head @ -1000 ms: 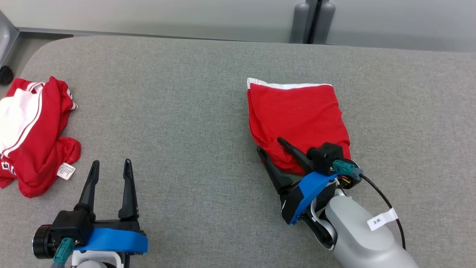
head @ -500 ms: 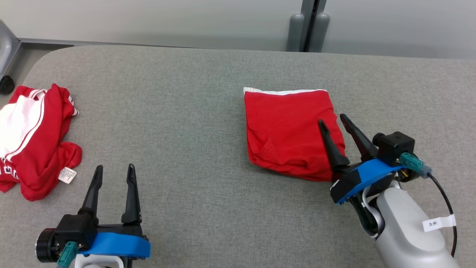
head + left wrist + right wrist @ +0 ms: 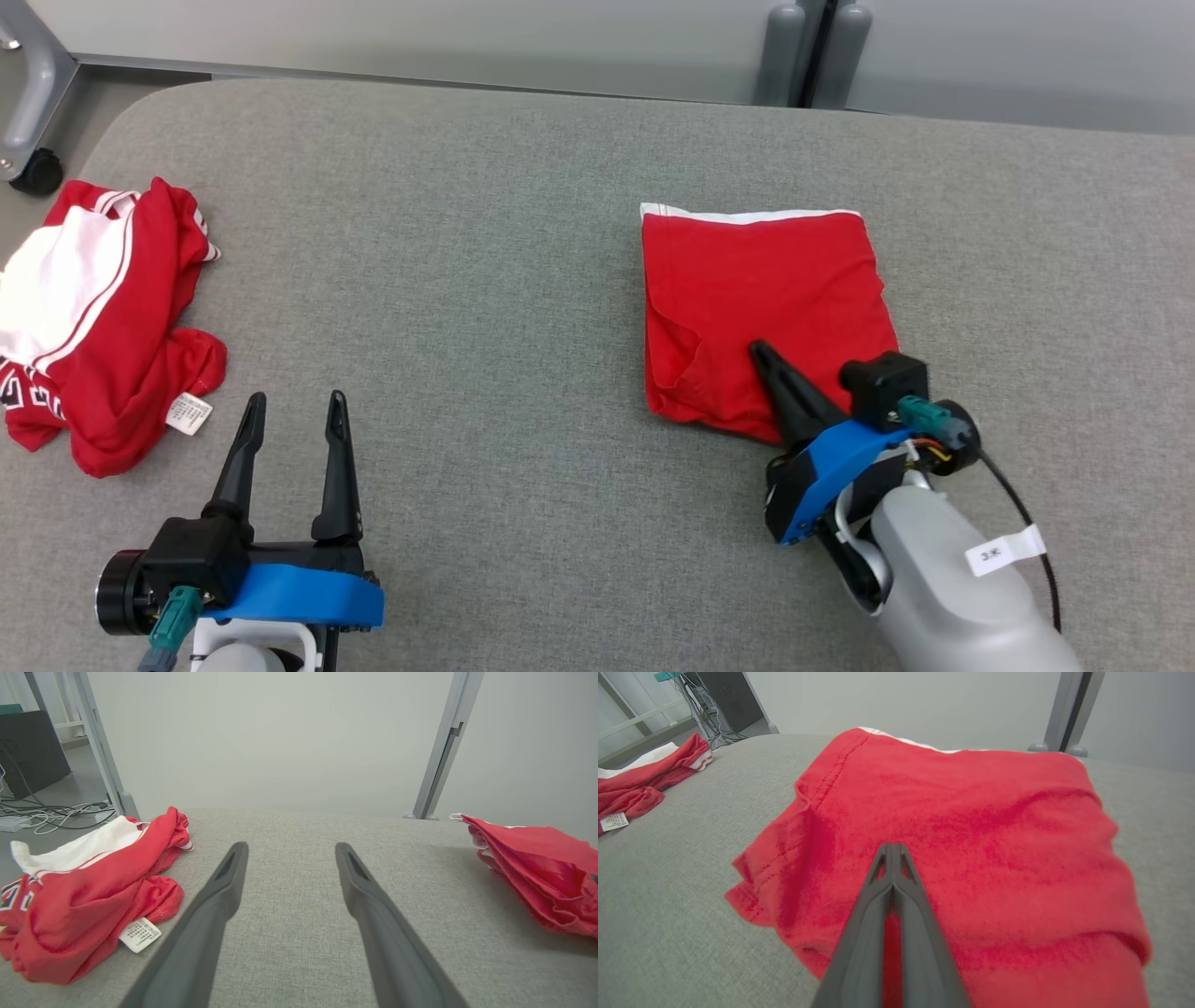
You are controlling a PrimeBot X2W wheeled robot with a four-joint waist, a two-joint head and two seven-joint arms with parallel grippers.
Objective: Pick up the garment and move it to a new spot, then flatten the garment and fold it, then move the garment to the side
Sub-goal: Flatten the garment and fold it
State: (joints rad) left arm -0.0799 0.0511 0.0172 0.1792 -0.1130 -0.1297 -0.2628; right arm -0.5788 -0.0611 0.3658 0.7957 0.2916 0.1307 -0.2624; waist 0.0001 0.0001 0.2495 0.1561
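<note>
Head view: the folded garment lies right of the worktop's middle. The right gripper's fingers are pressed together, tips on its near part, no cloth visibly pinched. The left gripper's fingers stand apart by the front edge. Pushed sideways so, the top layer may slide alone, undoing the fold.

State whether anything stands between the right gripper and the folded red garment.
Nothing visible does. The right gripper, fingers shut, lies over the near edge of the folded red garment. The crumpled jersey sits far off at the left of the table.
</note>
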